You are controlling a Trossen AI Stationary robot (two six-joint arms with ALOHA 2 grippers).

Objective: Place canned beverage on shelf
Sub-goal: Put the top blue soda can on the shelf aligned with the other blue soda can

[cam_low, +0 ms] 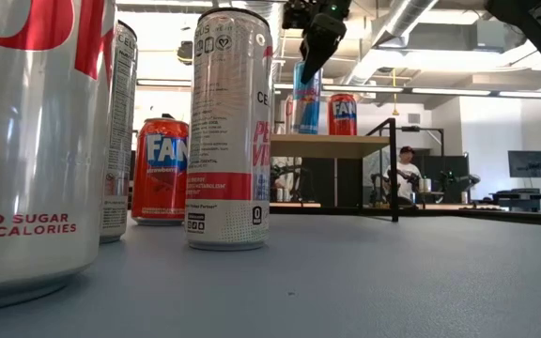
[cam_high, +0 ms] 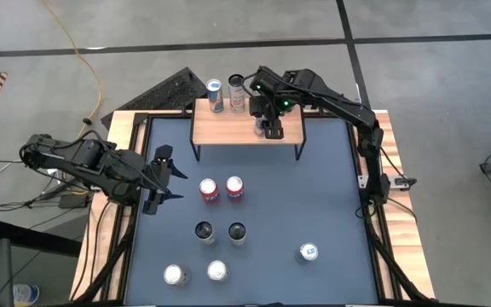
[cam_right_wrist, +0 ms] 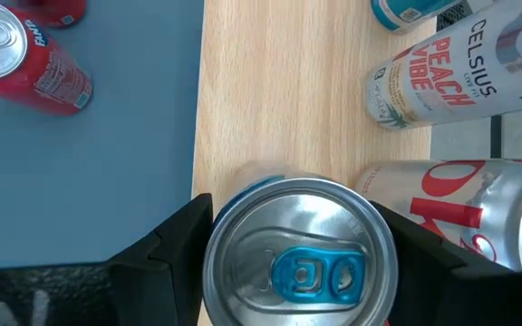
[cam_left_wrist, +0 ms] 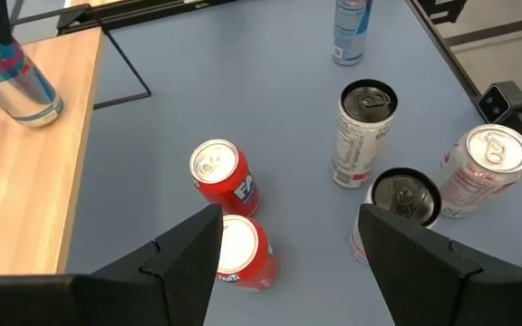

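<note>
The shelf (cam_high: 228,132), a light wooden top on thin black legs, stands at the table's far middle. A blue can with a silver top and blue tab (cam_right_wrist: 302,263) stands upright on it, and my right gripper (cam_high: 268,128) comes down over that can from above and is shut on it. Other cans stand on the shelf's far part: a blue one (cam_high: 216,95), a white Celsius can (cam_right_wrist: 442,77) and a silver can with red letters (cam_right_wrist: 469,199). My left gripper (cam_high: 176,181) hangs open over the table's left side, above two red cans (cam_left_wrist: 229,181), touching nothing. My right gripper has the blue can's upper side wall, just under the rim (cam_right_wrist: 217,254), between its two fingers, one on each side. The fingers (cam_low: 316,56) slant down from above onto the can's top end. The can stands upright with its base on the shelf (cam_low: 332,145).
On the table stand two red cans (cam_high: 210,189), two dark-topped tall cans (cam_high: 205,230), two silver-topped cans near the front (cam_high: 175,275) and a blue-and-white can (cam_high: 308,251) at the right. The shelf's right end is bare wood. A person (cam_low: 404,164) sits in the room behind.
</note>
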